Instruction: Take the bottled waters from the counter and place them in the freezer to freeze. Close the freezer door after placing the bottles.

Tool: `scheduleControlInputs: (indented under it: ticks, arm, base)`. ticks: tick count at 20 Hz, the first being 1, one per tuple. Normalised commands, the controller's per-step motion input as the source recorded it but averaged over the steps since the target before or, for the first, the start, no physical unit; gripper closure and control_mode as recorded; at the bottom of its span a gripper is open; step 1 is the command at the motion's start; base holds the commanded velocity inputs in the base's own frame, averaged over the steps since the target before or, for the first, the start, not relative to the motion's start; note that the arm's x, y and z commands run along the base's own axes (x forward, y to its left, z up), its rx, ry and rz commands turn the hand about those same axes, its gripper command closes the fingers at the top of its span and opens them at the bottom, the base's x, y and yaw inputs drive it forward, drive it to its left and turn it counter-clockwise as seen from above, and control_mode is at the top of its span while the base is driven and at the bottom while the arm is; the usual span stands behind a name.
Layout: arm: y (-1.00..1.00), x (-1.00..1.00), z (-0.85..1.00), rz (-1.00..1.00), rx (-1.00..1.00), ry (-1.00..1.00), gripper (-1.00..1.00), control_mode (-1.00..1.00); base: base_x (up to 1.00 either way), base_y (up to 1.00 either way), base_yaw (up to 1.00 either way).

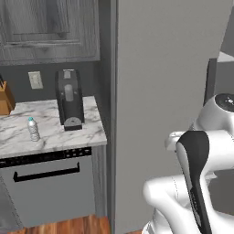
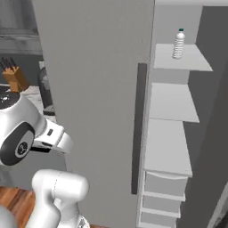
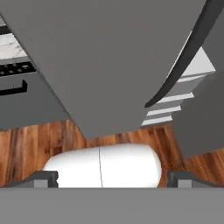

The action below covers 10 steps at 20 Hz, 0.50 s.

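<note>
- The robot's gripper [image 3: 112, 178] points down toward the wood floor, its jaws spread wide and holding nothing, with the two dark fingertips [image 3: 43, 178] standing far apart at the bottom of the hand view.
- The freezer door [image 2: 98, 89] stands open off to the right, past the shelves; the closed door next to it is just ahead of the gripper, and its long dark bar handle [image 2: 139, 129] runs down the edge nearest the shelves.
- Two bottled waters are counted. One bottle [image 2: 178, 44] stands upright on the top shelf of the freezer [image 2: 173, 102], above the hand and beyond the closed door.
- The second bottle [image 1: 33, 129] waits upright on the counter [image 1: 50, 132], well off to the gripper's left past the door, near a dark coffee machine [image 1: 69, 99] and a wooden knife block [image 1: 5, 98].
- The task appears about half done: one bottle shelved, one left, door yet to close.
- The step in hand is judged to be fetching the remaining bottle. Doing it well means swinging clear of the door edge, keeping the jaws wide, approaching the bottle from the side at mid-height and closing squarely on its ribbed body so that it does not tip.
- Also counted: one door handle, one coffee machine, one knife block, and one dishwasher [image 1: 45, 183] under the counter.
</note>
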Motion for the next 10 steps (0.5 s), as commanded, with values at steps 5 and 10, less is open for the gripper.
scheduleControlInputs:
  ticks: [5,10]
  arm:
    - [0.00,0.00,0.00,0.00,0.00,0.00,-1.00,1.00]
    - [0.00,0.00,0.00,0.00,0.00,0.00,-1.00,1.00]
  base:
    - [0.00,0.87,0.06]
    - [0.15,0.99,0.01]
